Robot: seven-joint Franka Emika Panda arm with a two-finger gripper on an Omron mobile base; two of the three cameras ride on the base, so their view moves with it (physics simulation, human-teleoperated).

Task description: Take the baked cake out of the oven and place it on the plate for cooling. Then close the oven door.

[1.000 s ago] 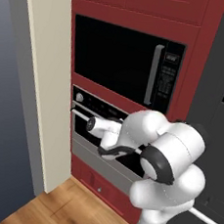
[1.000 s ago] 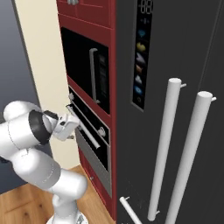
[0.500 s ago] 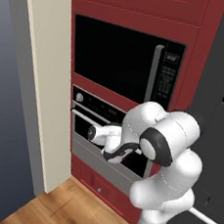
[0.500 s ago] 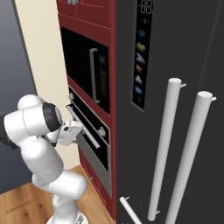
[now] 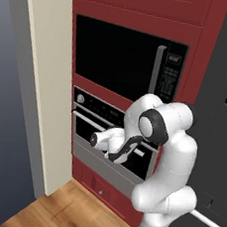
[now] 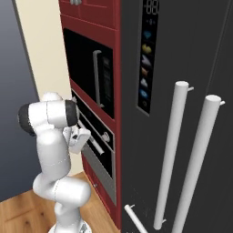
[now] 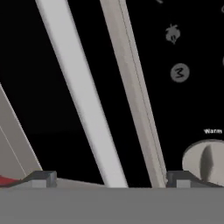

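Swung further left since a second ago, with elbow raised higher in front of the oven (image 5: 114, 135). Claw (image 7: 107, 177) spread wide, dark fingertips (image 7: 41, 177) either side of the long silver bar handle (image 7: 83, 96) without touching it. Oven door (image 5: 105, 157) shut, below the black control strip (image 5: 98, 108) with round silver knob (image 7: 205, 159). Microwave (image 5: 126, 62) directly above, in red cabinetry (image 5: 148, 4).
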